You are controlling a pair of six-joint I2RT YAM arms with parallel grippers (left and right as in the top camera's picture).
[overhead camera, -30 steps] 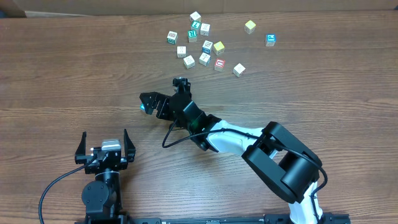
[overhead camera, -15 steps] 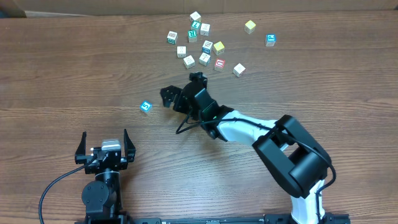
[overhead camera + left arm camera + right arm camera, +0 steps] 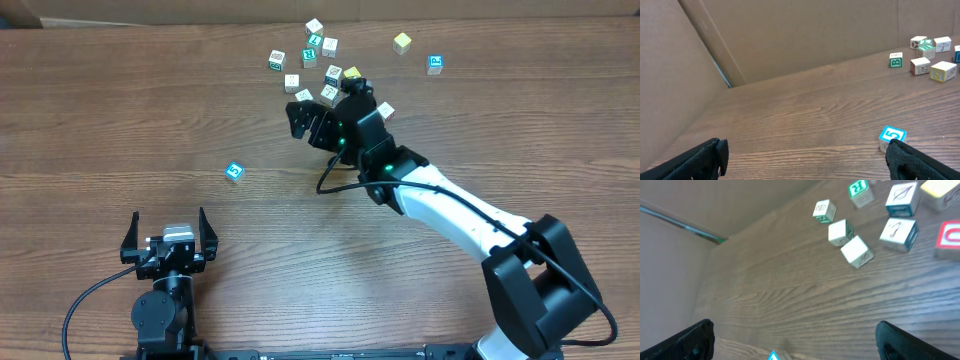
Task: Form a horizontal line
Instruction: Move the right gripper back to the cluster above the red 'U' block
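One cube is all there is of the horizontal line (image 3: 234, 171) so far: a blue-marked cube (image 3: 892, 136) lying alone on the wooden table (image 3: 110, 110), a little toward 9 o'clock from the middle of the overhead view, with nothing touching it. In the left wrist view a dark fingertip cuts across its lower corner. In the right wrist view only a sliver of it shows at the bottom edge.

At about 2 o'clock from it hangs the right gripper (image 3: 308, 122), jaws spread wide and holding nothing. Its body overlaps the near edge of a loose cluster of cubes (image 3: 309, 57) at 12 o'clock on the table. These are white, tan, green-marked and blue-marked, none in a row, and their markings are mostly too small to read from above. A red-marked cube (image 3: 947, 235) is hidden under that gripper in the overhead view and cut off by the right edge in the right wrist view. A yellow cube (image 3: 352, 72) is partly covered too. Apart at 1 o'clock sit another yellow cube (image 3: 402, 42) and a second blue cube (image 3: 435, 63).

At 7 o'clock the left gripper (image 3: 168, 220) hovers near the table's edge, fingers fully apart and empty, well apart from every cube. A cardboard wall (image 3: 790, 35) closes the far side.
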